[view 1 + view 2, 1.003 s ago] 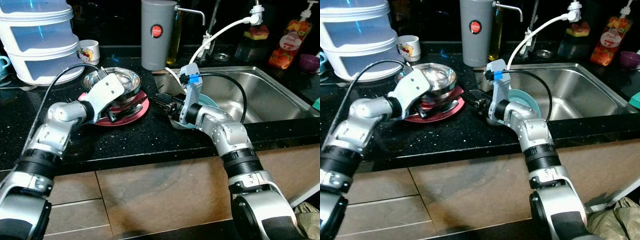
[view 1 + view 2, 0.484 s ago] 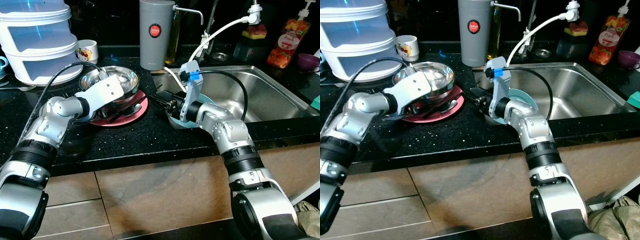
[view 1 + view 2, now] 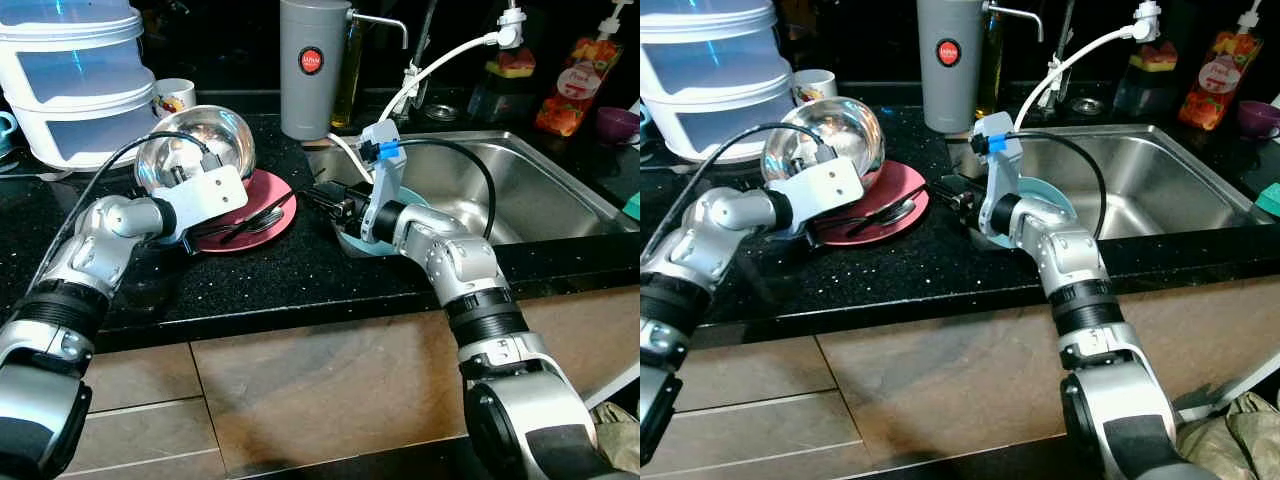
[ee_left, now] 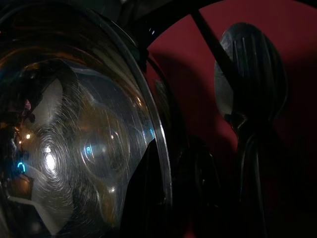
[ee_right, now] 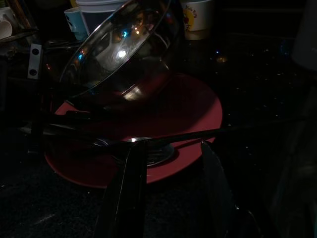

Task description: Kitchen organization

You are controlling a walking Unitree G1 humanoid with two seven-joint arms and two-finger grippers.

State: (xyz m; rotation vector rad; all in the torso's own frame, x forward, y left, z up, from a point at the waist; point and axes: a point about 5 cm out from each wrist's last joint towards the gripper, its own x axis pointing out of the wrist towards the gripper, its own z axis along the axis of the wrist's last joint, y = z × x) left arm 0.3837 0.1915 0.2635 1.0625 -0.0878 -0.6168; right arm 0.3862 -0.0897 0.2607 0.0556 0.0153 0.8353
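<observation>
Tilted steel bowl (image 3: 193, 148) in left tool (image 3: 192, 232)

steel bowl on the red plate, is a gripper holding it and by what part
Yes. The left gripper holds the steel bowl by its rim, tilting it up on edge over the red plate. The right gripper holds nothing.

Left arm is bent across the counter, its left gripper (image 3: 190, 235) clamped tight on the rim of the steel bowl (image 3: 193, 148) and tipping it up. Right arm's elbow sticks out, right gripper (image 3: 318, 198) low with fingers spread apart.
</observation>
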